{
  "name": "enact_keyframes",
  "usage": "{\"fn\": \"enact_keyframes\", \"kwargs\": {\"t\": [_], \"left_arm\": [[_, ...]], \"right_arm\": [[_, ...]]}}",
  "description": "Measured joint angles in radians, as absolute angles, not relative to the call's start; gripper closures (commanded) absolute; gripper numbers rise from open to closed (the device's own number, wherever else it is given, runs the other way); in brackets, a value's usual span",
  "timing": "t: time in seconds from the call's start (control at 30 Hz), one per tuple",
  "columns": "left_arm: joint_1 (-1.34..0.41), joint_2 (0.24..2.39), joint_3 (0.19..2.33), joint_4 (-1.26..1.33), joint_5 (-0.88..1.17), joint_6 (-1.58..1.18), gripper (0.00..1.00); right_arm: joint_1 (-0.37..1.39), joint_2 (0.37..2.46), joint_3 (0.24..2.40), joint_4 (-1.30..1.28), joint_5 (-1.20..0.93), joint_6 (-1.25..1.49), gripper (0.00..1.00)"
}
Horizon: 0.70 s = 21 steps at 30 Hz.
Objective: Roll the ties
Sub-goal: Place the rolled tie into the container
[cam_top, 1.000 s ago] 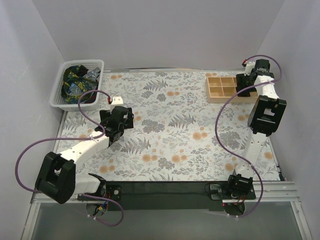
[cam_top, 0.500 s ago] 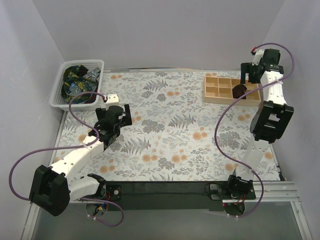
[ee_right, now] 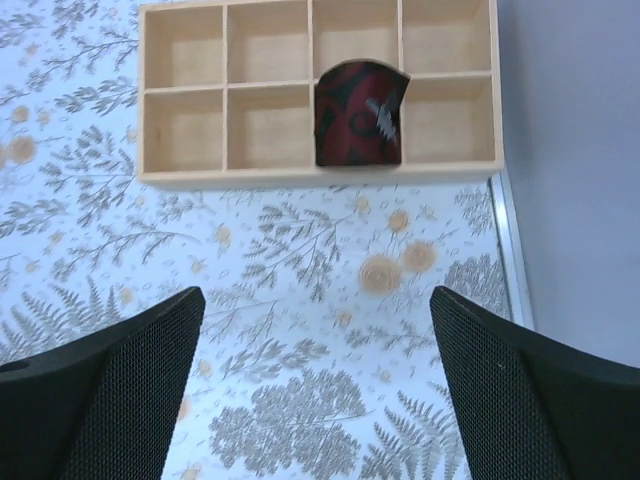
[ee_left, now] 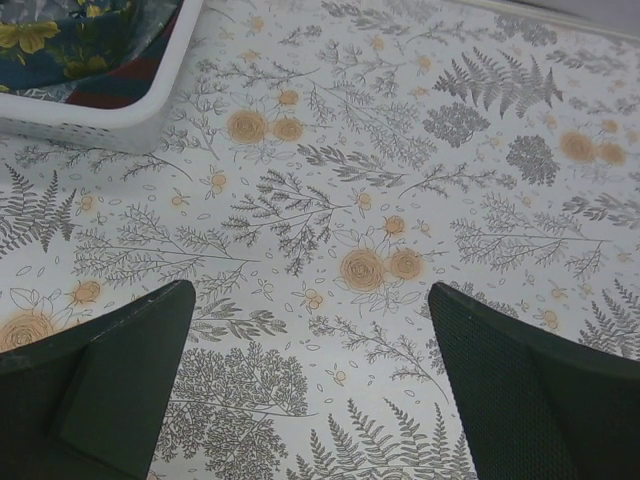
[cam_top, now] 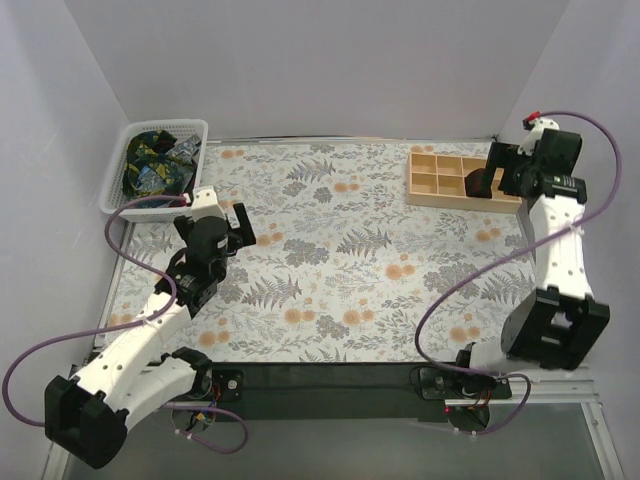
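Several ties lie piled in a white basket at the back left; its corner shows in the left wrist view, with blue-and-yellow print fabric and maroon fabric inside. One maroon tie sits rolled in a front compartment of the wooden box. My left gripper is open and empty over the mat, just right of the basket; in its wrist view the jaws stand wide apart. My right gripper is open and empty, held above the mat in front of the box.
The table carries a floral mat. The wooden box has several compartments, all bare except the one with the rolled tie. White walls close in the back and both sides. A grey strip edges the mat on the right.
My right gripper has drawn back and up from the wooden box, leaving the rolled maroon tie in its compartment. My left arm has risen and turned a little.
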<state>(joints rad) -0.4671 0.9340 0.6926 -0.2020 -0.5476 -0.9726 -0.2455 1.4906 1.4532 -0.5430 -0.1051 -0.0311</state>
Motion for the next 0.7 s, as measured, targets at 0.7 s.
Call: {"fn": "enact_keyframes", "kwargs": {"t": [0.7], "left_arm": [[-0.467,0.463,0.863,-0.43,-0.615,-1.05,0.02]], "right_arm": [[0.063,0.506,0.911,-0.332,0.11,0.02,0.02]]}}
